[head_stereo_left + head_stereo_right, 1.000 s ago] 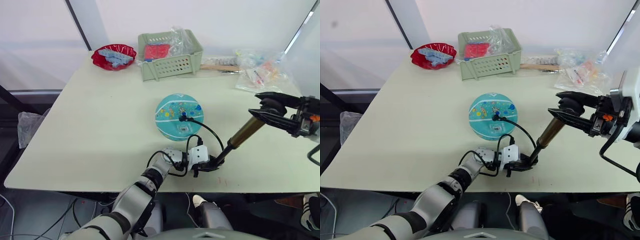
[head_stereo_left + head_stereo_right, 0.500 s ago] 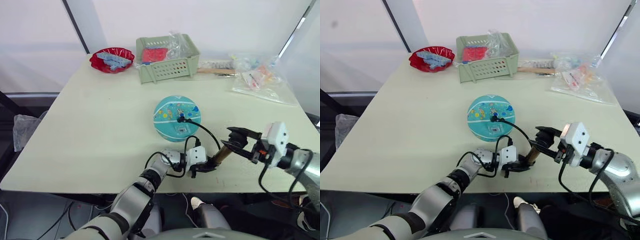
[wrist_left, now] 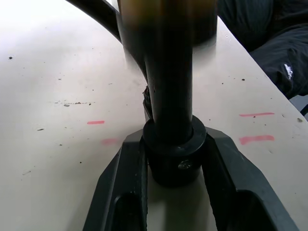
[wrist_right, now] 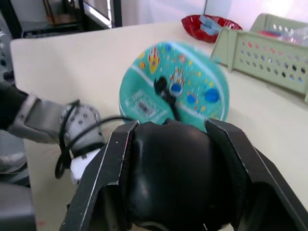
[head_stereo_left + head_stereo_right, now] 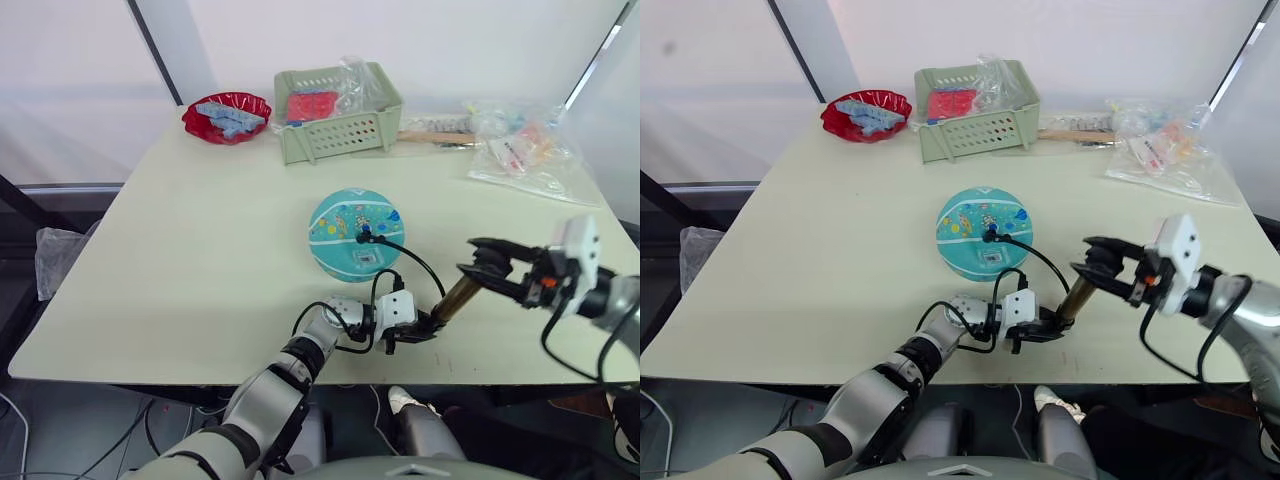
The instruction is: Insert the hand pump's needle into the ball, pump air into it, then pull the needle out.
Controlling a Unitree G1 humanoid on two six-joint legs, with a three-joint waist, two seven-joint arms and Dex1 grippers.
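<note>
A pale table (image 5: 200, 250) carries everything, with a green basket (image 5: 340, 112), a red bowl (image 5: 228, 113) and clear plastic bags (image 5: 525, 150) along its far edge. Near the middle sits the ball (image 5: 356, 233), teal with white stripes. A thin black hose (image 5: 415, 262) loops from the ball's top toward the near edge, and its black end fitting sits on the ball's top; the needle itself cannot be made out, so it looks already inserted.

The hand pump (image 5: 461, 292) slants up to the right from the near table edge. The left gripper (image 5: 410, 331) clamps its fingers (image 3: 126, 187) around the pump's black base cap, pinning it just above the table. The right gripper (image 5: 487, 262) pinches its fingers (image 4: 115, 173) around the black T-handle (image 4: 168, 178) at the pump's upper end.

This reads as the pumping step. To do it well, the right arm should drive the handle straight along the brass barrel's axis, while the left holds the base firm so the hose does not tug the fitting out of the ball.
</note>
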